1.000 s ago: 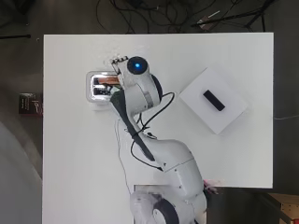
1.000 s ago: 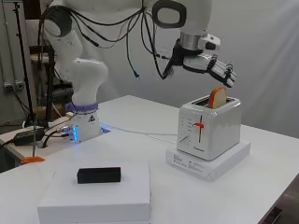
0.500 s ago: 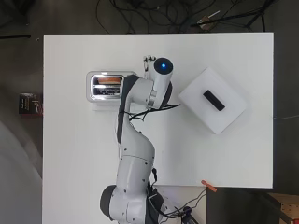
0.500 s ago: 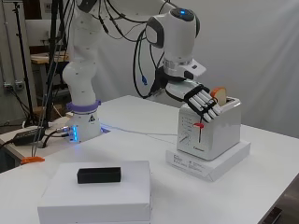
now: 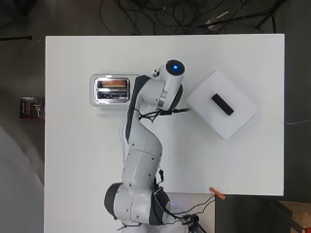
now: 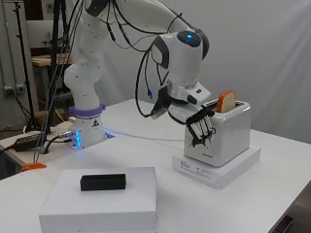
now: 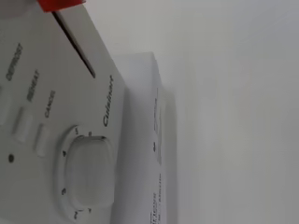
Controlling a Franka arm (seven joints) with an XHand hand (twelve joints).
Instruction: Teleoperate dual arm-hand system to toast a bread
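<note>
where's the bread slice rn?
The bread slice stands upright in the toaster, its top poking out of a slot, at the right of the side view. The hand is at the toaster's front face, below it.

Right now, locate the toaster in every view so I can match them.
Overhead view: the toaster is left of centre, beside the arm's upper end.
Side view: the toaster is right of centre on a flat white box, the hand at its front.
Wrist view: its control face fills the left.
Shared landmark: the white box beneath it.
</note>
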